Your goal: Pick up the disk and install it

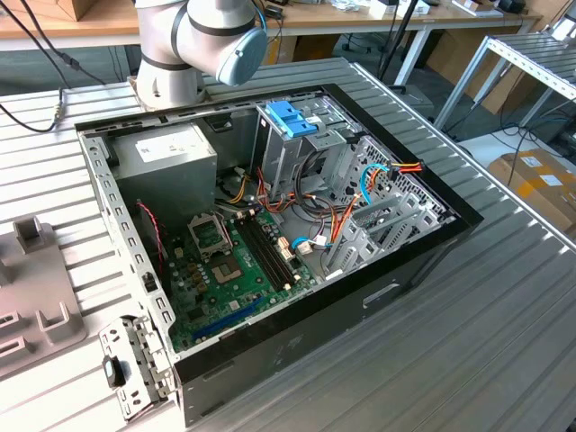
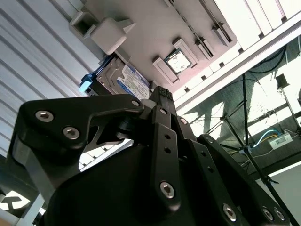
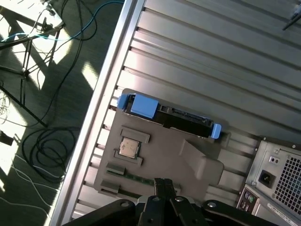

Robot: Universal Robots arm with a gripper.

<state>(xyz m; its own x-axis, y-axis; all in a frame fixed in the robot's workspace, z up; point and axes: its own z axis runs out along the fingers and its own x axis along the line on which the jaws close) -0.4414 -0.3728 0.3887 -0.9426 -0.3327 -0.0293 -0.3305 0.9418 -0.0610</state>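
Hanging over the tray (image 3: 197, 165), the gripper (image 3: 163, 181) has its two black fingers (image 3: 159, 184) pressed together tip to tip, clenched on nothing. Both wrist views look past those tips down onto the tray. The disk (image 3: 181, 117) rests along one edge of the tray, well apart from the gripper and untouched.

In the first wrist view the disk is seen nearly edge-on, as a thin dark strip. It has a broad blue tab (image 3: 141, 106) at one end and a small blue rail end at the other, and the ribbed table (image 3: 225, 56) lies beyond it. The second wrist view gives its flat side instead, a metal face with a white and blue label (image 2: 131, 82). One blue corner shows there, and the gripper's linkage covers the nearer part. A chip (image 3: 128, 147) sits in a square pocket of the tray, between the disk and the fingertips.

The first wrist view also takes in the table's edge, cables (image 3: 37, 146) coiled on the floor past it, and the rear of the case (image 3: 277, 179) just beside the tray.

In the exterior view the case lies open on the table, with the motherboard (image 1: 234, 270) on its near side. The power supply (image 1: 166, 157) is at its far corner on the exterior view's left. A metal cage (image 1: 279, 157) stands topped by a blue handle (image 1: 292, 117) at the far side. Part of the tray lies on the exterior view's left of the case, and the arm (image 1: 202, 36) rises beyond the case's far wall.
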